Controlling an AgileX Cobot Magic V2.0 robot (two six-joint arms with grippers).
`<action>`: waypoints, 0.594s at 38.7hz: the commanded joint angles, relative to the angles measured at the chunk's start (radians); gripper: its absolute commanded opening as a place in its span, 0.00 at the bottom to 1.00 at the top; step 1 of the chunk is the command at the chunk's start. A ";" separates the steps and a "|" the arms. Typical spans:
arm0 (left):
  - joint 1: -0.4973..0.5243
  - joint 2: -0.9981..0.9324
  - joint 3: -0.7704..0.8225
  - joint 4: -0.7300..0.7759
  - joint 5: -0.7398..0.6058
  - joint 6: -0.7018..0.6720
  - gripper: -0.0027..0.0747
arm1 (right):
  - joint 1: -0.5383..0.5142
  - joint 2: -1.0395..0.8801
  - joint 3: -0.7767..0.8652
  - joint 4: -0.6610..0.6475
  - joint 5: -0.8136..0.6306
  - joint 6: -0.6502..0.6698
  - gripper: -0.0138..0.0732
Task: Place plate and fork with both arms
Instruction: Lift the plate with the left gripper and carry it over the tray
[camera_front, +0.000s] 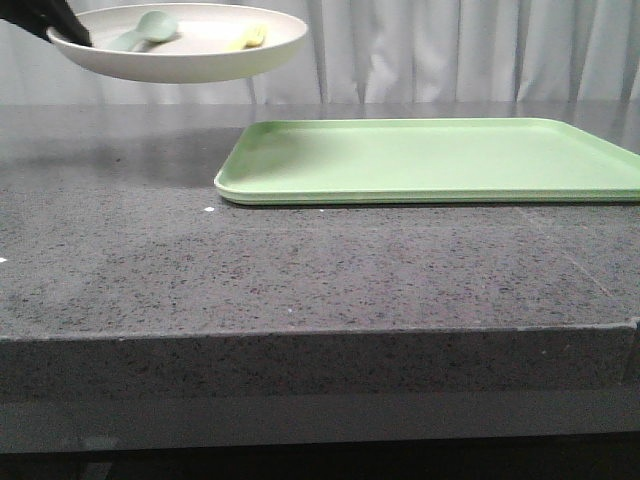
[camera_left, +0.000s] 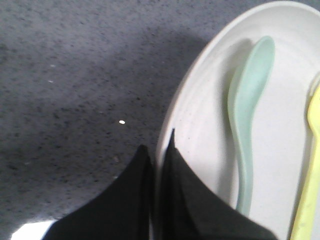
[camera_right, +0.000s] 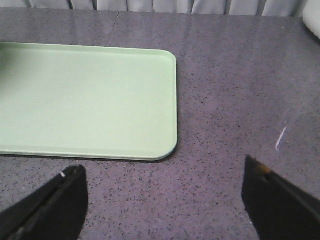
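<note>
The cream plate (camera_front: 190, 60) hangs in the air above the table's far left, tilted slightly. My left gripper (camera_front: 62, 28) is shut on its left rim; in the left wrist view the gripper (camera_left: 160, 145) pinches the rim of the plate (camera_left: 200, 130) between its black fingers. The yellow fork (camera_front: 250, 38) lies in the plate, and it also shows in the left wrist view (camera_left: 312, 170), beside a pale green spoon (camera_left: 247, 115). My right gripper (camera_right: 165, 175) is open and empty over bare table, just off the tray's corner. It is out of the front view.
A flat light-green tray (camera_front: 430, 160) lies on the grey speckled table (camera_front: 300, 270) at the middle and right; it also shows in the right wrist view (camera_right: 85, 100). White curtains hang behind the table. The table's front edge runs across the front view.
</note>
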 joint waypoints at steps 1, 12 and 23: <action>-0.077 -0.047 -0.038 -0.002 -0.078 -0.097 0.01 | -0.004 0.008 -0.033 -0.009 -0.083 -0.005 0.90; -0.270 -0.040 -0.038 0.118 -0.218 -0.309 0.01 | -0.004 0.008 -0.033 -0.009 -0.083 -0.005 0.90; -0.395 0.036 -0.071 0.146 -0.271 -0.400 0.01 | -0.004 0.008 -0.033 -0.009 -0.083 -0.005 0.90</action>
